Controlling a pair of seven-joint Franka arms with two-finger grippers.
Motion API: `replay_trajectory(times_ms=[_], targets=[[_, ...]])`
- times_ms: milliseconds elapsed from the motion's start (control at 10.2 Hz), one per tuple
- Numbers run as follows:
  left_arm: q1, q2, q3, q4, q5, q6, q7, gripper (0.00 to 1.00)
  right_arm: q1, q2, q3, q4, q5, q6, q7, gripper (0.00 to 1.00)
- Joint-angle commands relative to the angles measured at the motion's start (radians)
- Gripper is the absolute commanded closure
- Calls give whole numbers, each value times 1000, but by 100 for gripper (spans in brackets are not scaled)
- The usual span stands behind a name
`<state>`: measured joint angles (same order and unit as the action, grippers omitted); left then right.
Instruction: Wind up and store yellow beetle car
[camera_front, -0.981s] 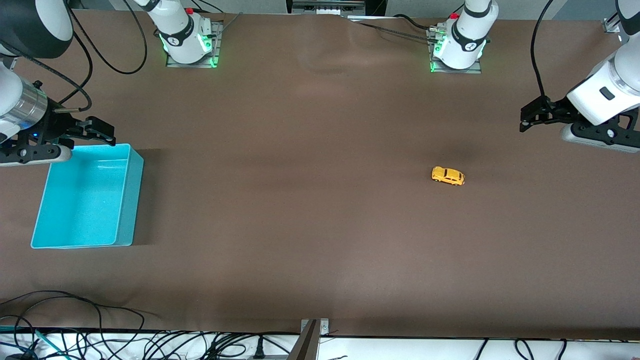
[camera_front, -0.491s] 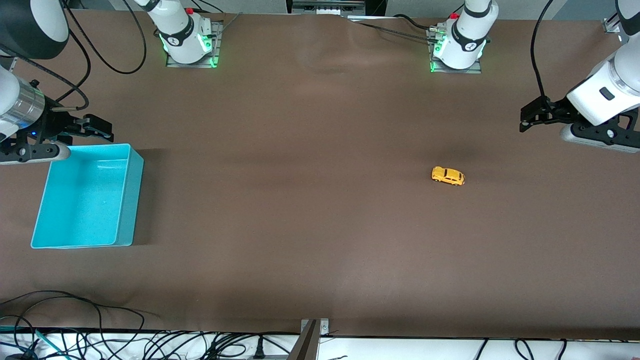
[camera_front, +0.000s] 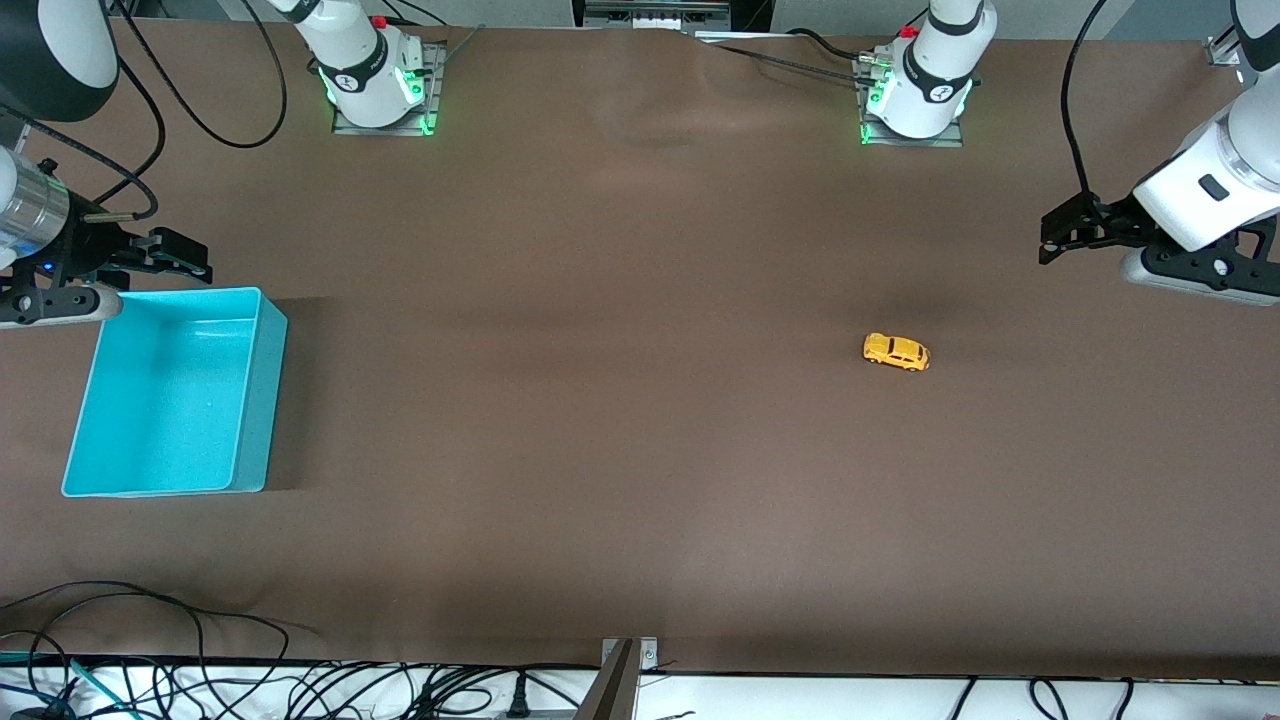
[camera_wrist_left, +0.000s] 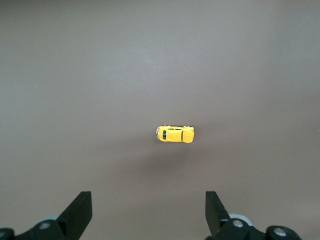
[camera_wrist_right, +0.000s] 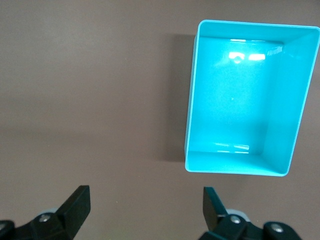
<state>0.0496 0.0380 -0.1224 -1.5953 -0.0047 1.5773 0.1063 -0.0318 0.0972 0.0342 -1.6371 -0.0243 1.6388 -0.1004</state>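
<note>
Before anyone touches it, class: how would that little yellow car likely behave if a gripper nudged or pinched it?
The yellow beetle car stands on its wheels on the table, so a nudge would probably roll it away. Its rounded, glossy-looking body may slip between fingers. Being tiny, it is likely light.

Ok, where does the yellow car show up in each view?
Front view: car on the bare table, toward the left arm's end.
Left wrist view: car near the middle, ahead of the open left gripper.
Right wrist view: not in it; only the bin shows.
Shared landmark: the brown table, which shows in all three.
</note>
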Motion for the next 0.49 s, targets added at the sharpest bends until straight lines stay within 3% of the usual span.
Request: replay_trajectory(times_ms=[0, 392], targets=[[0, 16, -3, 35, -20, -26, 20, 0, -2, -2, -7, 16, 35, -14, -22, 0], [-19, 33, -11, 37, -31, -26, 23, 0, -2, 1, -7, 16, 46, -16, -30, 0]])
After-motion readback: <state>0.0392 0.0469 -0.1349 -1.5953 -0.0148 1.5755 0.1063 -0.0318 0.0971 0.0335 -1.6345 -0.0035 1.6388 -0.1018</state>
